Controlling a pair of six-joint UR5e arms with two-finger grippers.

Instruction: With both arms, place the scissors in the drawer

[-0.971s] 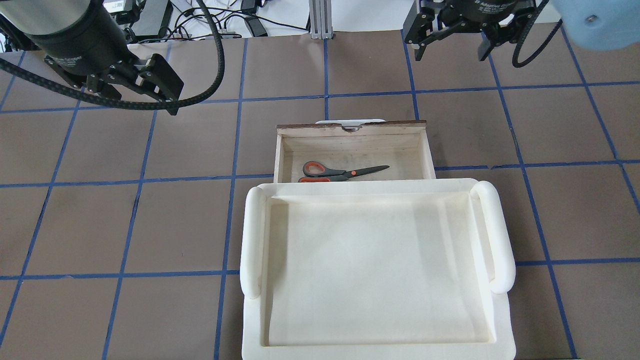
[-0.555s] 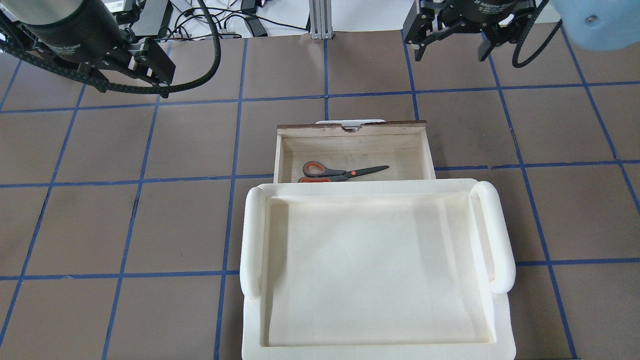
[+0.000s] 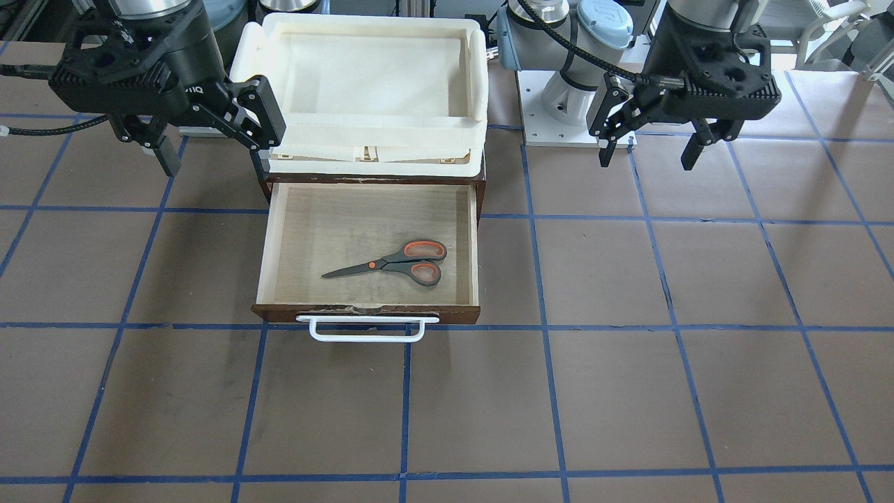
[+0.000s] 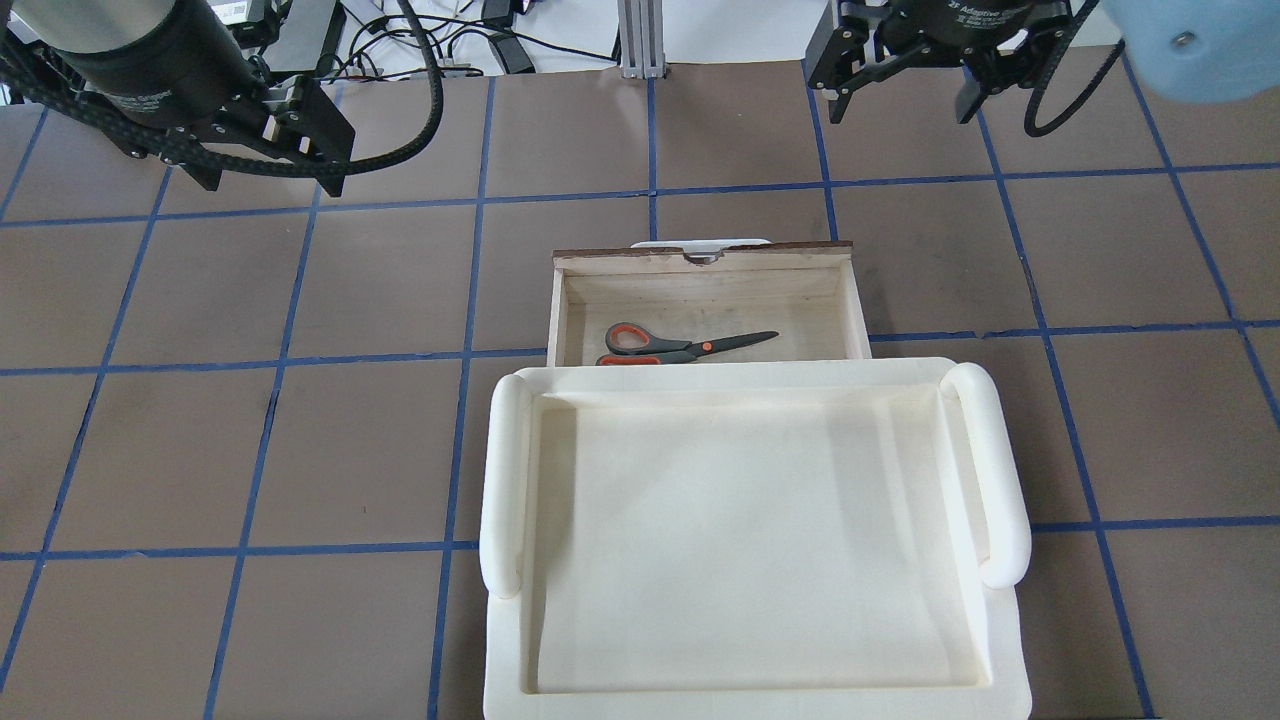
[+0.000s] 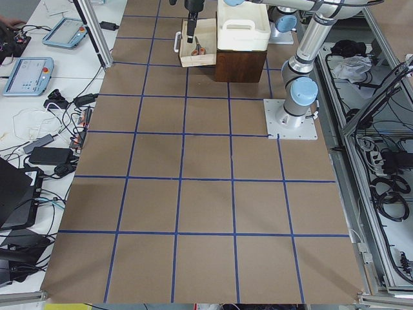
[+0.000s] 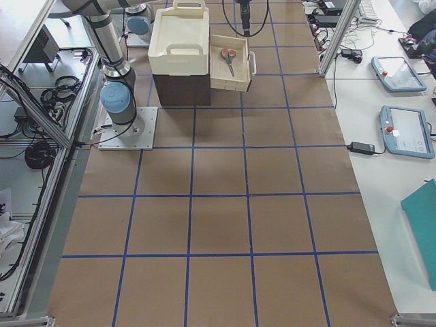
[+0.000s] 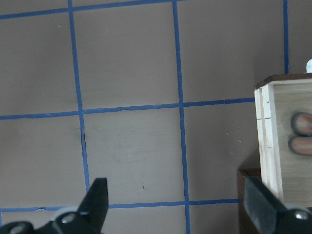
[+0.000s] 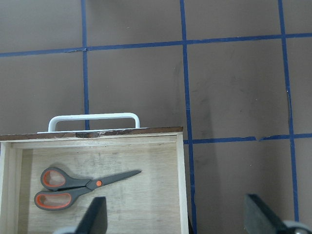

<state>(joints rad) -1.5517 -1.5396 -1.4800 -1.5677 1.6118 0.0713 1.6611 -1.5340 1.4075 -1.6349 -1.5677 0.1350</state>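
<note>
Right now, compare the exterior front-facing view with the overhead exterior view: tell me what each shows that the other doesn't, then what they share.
Front-facing only: the scissors whole, both loops showing; the drawer with its full white loop handle; an arm's base plate. Overhead only: loose cables beyond the far edge of the table, and the cream-white tray, its rim covering part of one scissor loop. Both: scissors lying in the open drawer, left gripper and right gripper open, empty, away from it.
</note>
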